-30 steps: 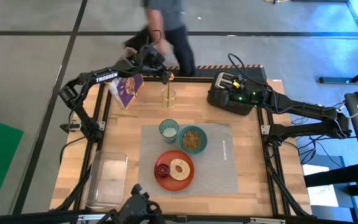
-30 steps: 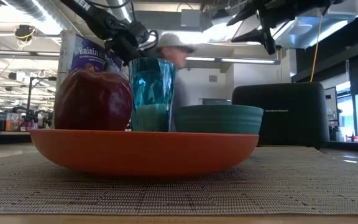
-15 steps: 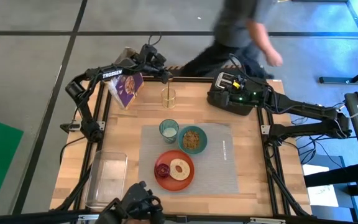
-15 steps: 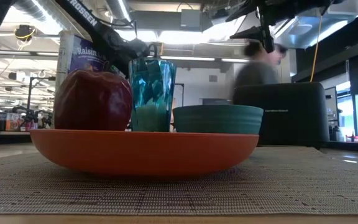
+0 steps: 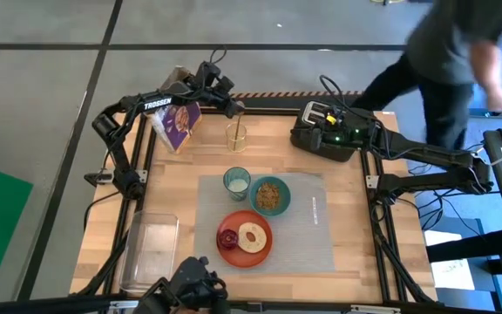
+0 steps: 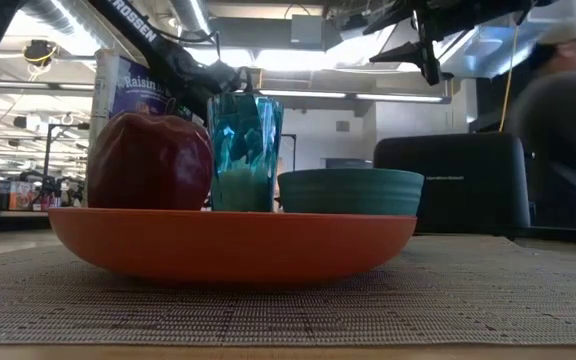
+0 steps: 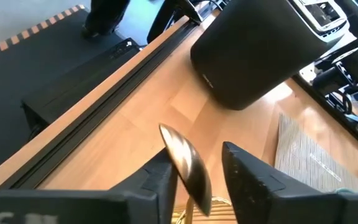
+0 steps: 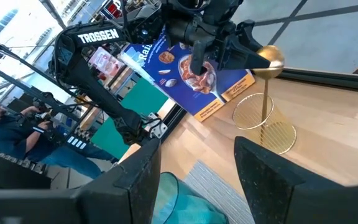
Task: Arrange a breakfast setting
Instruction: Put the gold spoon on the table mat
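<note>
Spanning the middle of the tabletop [image 5: 356, 209], the grey placemat [image 5: 308, 228] already carries the orange plate [image 5: 234, 253] with bagel [image 5: 253, 237] and dark red fruit [image 5: 228, 239], the teal bowl [image 5: 270, 195] of cereal and the teal cup [image 5: 236, 181]. The black toaster [image 5: 321, 131] sits at the far right corner, a clear tub [image 5: 149, 251] near left, a purple cereal box [image 5: 178, 124] far left.

The gold spoon [image 7: 185, 163] is the piece not yet set: it stands bowl-up in a gold wire holder [image 5: 236, 135] beyond the mat. The left tool [image 7: 194, 180] hangs over it, its fingers on either side of the spoon's bowl, close in; whether they already pinch it I cannot tell. The right tool [image 8: 197, 168] waits above the toaster, fingers spread, holding nothing.

The spoon looks light, rigid and slick, its polished curve a poor purchase. A grip at the neck just under the bowl, lifted straight up, should clear the light holder without tipping it.
</note>
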Robot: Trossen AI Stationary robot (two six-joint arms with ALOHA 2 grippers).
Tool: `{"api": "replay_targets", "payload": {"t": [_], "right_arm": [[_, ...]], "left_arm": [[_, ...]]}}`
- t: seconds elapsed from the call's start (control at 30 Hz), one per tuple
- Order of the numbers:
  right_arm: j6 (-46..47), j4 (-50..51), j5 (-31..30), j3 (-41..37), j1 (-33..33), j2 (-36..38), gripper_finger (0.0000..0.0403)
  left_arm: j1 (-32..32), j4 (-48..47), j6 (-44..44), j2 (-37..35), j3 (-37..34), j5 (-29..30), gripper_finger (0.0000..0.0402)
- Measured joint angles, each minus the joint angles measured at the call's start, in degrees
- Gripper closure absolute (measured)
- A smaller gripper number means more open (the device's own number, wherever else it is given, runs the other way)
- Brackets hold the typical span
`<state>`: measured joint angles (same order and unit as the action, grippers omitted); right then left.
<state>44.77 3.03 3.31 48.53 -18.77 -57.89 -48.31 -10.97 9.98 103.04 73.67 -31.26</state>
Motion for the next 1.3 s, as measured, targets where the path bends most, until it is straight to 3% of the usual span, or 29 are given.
{"api": "replay_targets", "payload": {"t": [0.4,0.77,1.1,1.2,1.3], "right_arm": [[-0.3,0.0,-0.1,0.0,0.0,0.0,0.0210],[-1.4,0.0,0.4,0.0,0.0,0.0,0.0210],[-3.2,0.0,1.3,0.0,0.0,0.0,0.0210],[-4.2,0.0,1.3,0.0,0.0,0.0,0.0210],[-5.1,-0.8,1.4,0.0,0.0,0.0,0.0210]], "left_arm": [[0.0,0.5,-0.2,-0.1,0.0,0.3,0.0392],[0.5,1.3,4.8,-0.7,0.1,0.2,0.0392],[2.2,1.5,2.9,-5.2,3.9,-0.3,0.0393],[2.7,1.8,1.6,-7.0,5.7,-3.5,0.0394],[3.9,1.7,1.7,-7.8,8.4,-10.4,0.0394]]}}
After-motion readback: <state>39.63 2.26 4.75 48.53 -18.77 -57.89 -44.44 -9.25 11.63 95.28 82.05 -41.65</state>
